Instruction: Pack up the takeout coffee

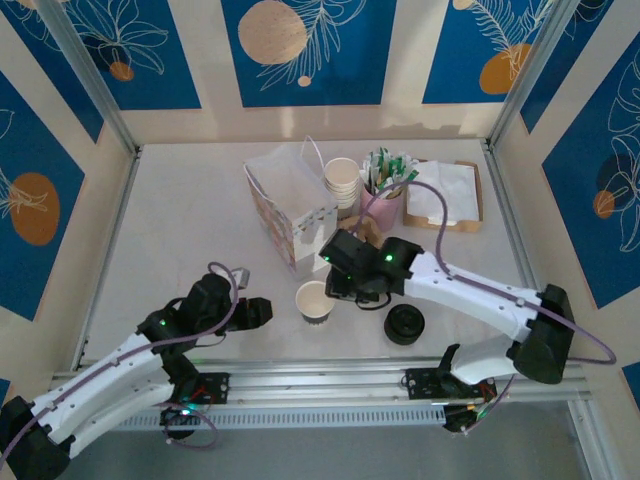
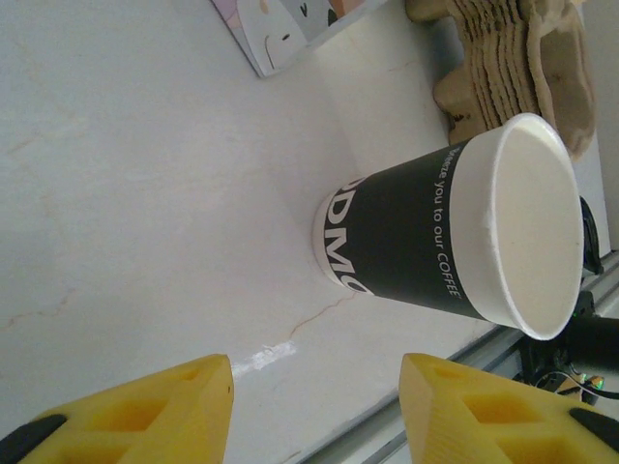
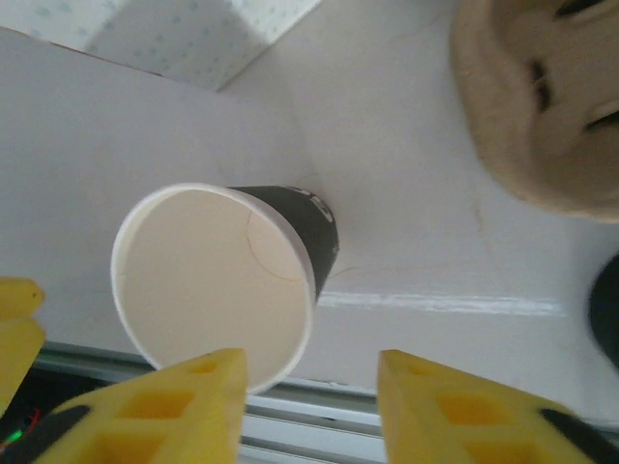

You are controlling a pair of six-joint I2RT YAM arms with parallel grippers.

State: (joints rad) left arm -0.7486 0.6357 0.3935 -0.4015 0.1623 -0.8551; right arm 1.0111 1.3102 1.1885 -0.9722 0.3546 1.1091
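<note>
The takeout coffee with its lid on is out of view. A lidless dark paper cup (image 1: 314, 300) with white lettering stands upright on the table near the front edge, empty inside (image 3: 213, 280). My left gripper (image 1: 262, 312) sits just left of this cup (image 2: 426, 242), open with nothing between its yellow fingers (image 2: 317, 406). My right gripper (image 1: 338, 288) hovers over the cup's right side, open (image 3: 311, 401), with one fingertip (image 3: 193, 396) by the rim and nothing held. A low black lid (image 1: 405, 324) lies on the table right of the cup.
A patterned paper bag (image 1: 290, 205) stands open behind the cup. Beside it are stacked cream cups (image 1: 342, 182), a pink cup of sachets (image 1: 382, 200), pulp cup carriers (image 3: 542, 97) and a napkin tray (image 1: 445, 192). A metal rail (image 1: 320, 385) runs along the front edge.
</note>
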